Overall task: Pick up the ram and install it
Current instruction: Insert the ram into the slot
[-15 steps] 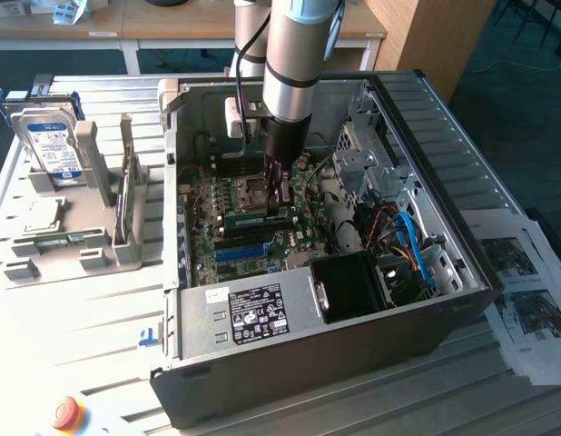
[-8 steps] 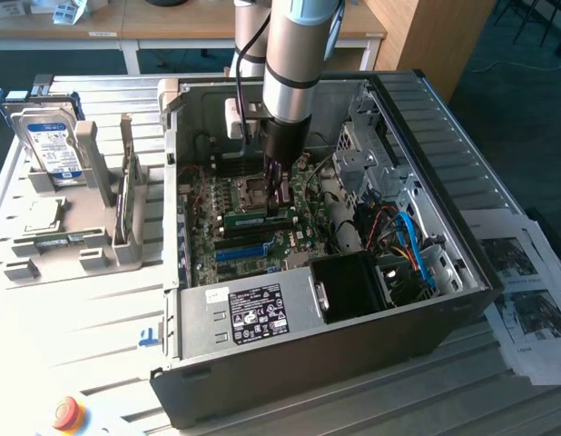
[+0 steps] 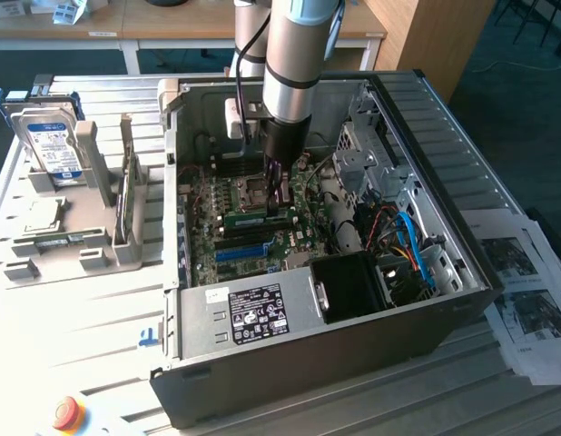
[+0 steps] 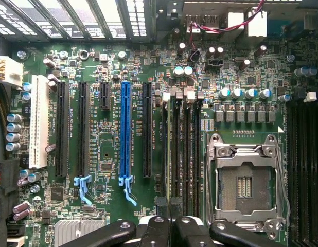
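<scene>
Exterior view: green ram (image 3: 246, 218) just beside the gripper (image 3: 279, 203), at the exterior view's left of it.
It looks light, thin, stiff yet fragile to me, best held by its flat faces near mid-length, off the contacts. Whether the jaws clasp it, I cannot tell.

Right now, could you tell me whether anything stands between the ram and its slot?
Nothing visible does. The ram sits low at the motherboard, right under the gripper, and the slots beside the socket look bare, with nothing lying across them.
</scene>
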`<state>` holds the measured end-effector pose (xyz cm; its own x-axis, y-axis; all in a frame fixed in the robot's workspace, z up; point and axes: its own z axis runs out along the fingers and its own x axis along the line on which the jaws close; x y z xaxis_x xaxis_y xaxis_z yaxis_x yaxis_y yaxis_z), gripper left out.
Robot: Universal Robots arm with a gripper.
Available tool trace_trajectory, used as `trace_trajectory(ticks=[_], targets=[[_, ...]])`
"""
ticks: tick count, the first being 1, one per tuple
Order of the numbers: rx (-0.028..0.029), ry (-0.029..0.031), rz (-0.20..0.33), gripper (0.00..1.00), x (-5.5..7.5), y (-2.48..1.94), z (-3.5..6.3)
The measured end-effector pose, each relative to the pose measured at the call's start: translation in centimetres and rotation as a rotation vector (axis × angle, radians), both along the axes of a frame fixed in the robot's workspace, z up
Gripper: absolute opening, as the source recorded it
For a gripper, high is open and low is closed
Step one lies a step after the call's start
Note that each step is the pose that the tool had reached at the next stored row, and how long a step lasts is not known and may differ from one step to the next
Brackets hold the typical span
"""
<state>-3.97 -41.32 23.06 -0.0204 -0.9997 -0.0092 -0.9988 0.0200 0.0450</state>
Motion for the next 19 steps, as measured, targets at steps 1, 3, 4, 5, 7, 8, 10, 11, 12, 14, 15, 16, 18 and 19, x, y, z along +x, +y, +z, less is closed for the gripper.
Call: trace_trajectory(ticks=[1, 3, 4, 5, 7, 8, 10, 11, 12, 14, 15, 16, 18, 19], targets=[[0.0000, 0.0000, 0.000, 0.11, 0.00, 0.00, 0.07], [-0.0001, 0.0001, 0.000, 0.11, 0.00, 0.00, 0.18], [0.0001, 0.0000, 0.000, 0.11, 0.00, 0.00, 0.19], [0.0001, 0.0000, 0.000, 0.11, 0.00, 0.00, 0.20], [-0.0001, 0.0000, 0.000, 0.11, 0.00, 0.00, 0.21], [-0.0002, 0.0001, 0.000, 0.11, 0.00, 0.00, 0.21], [-0.0002, 0.0001, 0.000, 0.11, 0.00, 0.00, 0.21], [-0.0003, 0.0001, 0.000, 0.11, 0.00, 0.00, 0.22], [-0.0003, 0.0002, 0.000, 0.11, 0.00, 0.00, 0.24], [-0.0002, 0.0001, 0.000, 0.11, 0.03, 0.00, 0.27], [-0.0002, 0.0000, 0.000, 0.11, 0.05, 0.00, 0.29], [-0.0002, 0.0000, 0.000, 0.11, 0.05, 0.00, 0.29], [-0.0003, 0.0001, 0.000, 0.11, 0.07, 0.00, 0.29], [-0.0003, 0.0001, 0.000, 0.11, 0.07, 0.00, 0.29]])
